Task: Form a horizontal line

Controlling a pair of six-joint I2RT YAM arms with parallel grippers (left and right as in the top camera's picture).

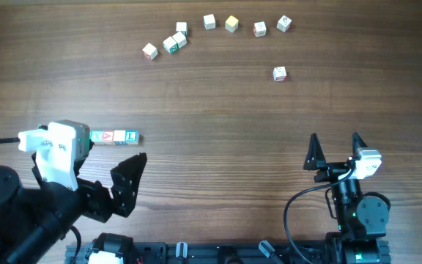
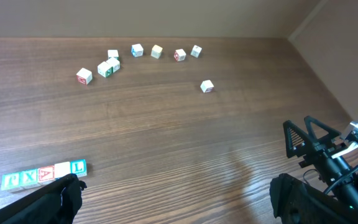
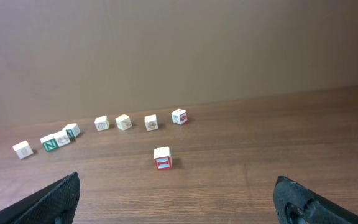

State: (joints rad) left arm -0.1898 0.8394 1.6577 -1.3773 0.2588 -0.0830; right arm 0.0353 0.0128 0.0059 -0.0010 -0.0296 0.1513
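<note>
A brown wooden bench [image 1: 218,110] fills the view from overhead. At its near edge sit two black arms. The left pincer [image 2: 174,183] is wide open and holds nothing. The right pincer [image 1: 335,139] is also wide open and empty, well apart from every cube.

The row [image 2: 42,174] lies at the near left of the bench, running left to right, well below the left pincer. It has about five pale cubes edge to edge, with green, red and blue letters. From overhead the wrist camera hides its left end.

Eight loose cubes [image 1: 231,23] form a ragged arc along the far side. Three of them [image 1: 176,38] sit touching or nearly so. A lone cube [image 1: 279,73] with a red letter stands nearer, clear on all sides.

The cubes look light, stiff and smooth. Nothing seems to join the row, so a nudge would likely scatter it. Take one cube by two opposite flat faces. The lone cube is probably the easiest pick, since the crowded three leave little room for fingers. Nothing lies between the arc and the row's open right end.
</note>
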